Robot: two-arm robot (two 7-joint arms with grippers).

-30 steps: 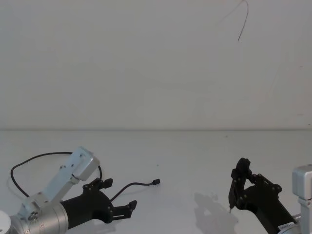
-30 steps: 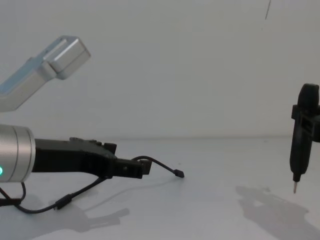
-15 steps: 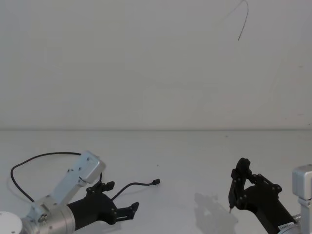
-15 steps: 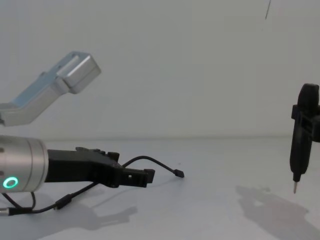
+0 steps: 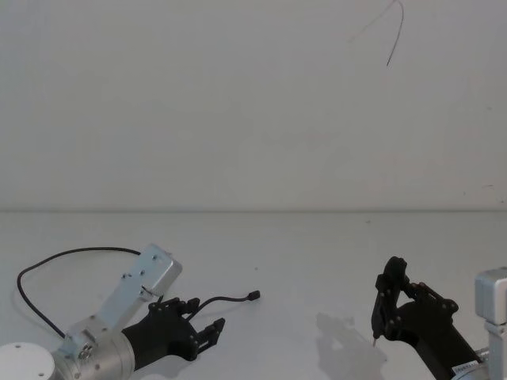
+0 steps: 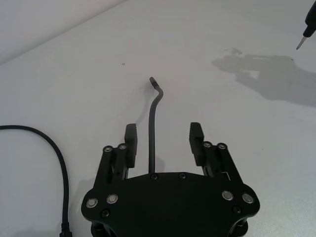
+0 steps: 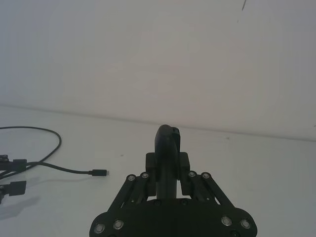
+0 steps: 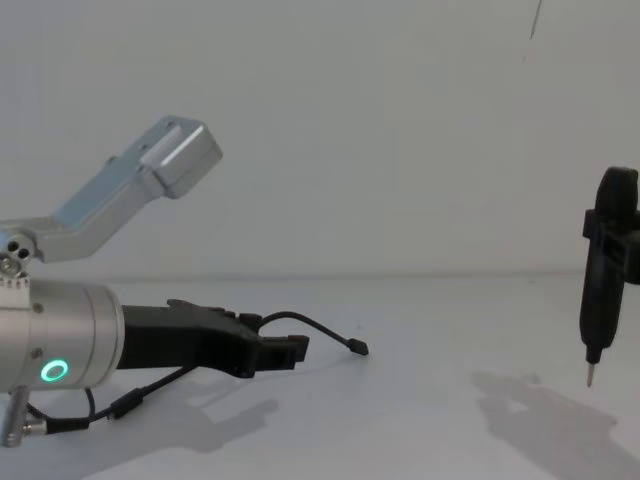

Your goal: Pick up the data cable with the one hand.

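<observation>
The data cable (image 5: 75, 252) is a thin black cord that loops over the white table at the left and ends in a small plug (image 5: 253, 295). In the left wrist view, the plug end of the cable (image 6: 151, 133) runs straight between the two fingers of my left gripper (image 6: 163, 132). That gripper is open and straddles the cord low over the table. From the chest, the left gripper (image 8: 285, 350) sits just short of the plug (image 8: 358, 347). My right gripper (image 7: 168, 165) is shut on a black pen-shaped tool (image 8: 603, 270), held upright above the table at the right.
The white table (image 5: 317, 253) meets a plain white wall behind. The tool's shadow (image 8: 540, 410) lies on the table at the right. The silver elbow link of the left arm (image 8: 150, 175) rises above the gripper. A second stretch of cable (image 6: 55, 153) lies beside the left gripper.
The left arm has pushed forward and partly closed its gripper, so its fingers now straddle the cable's plug end. The right arm and its tool have not moved.
</observation>
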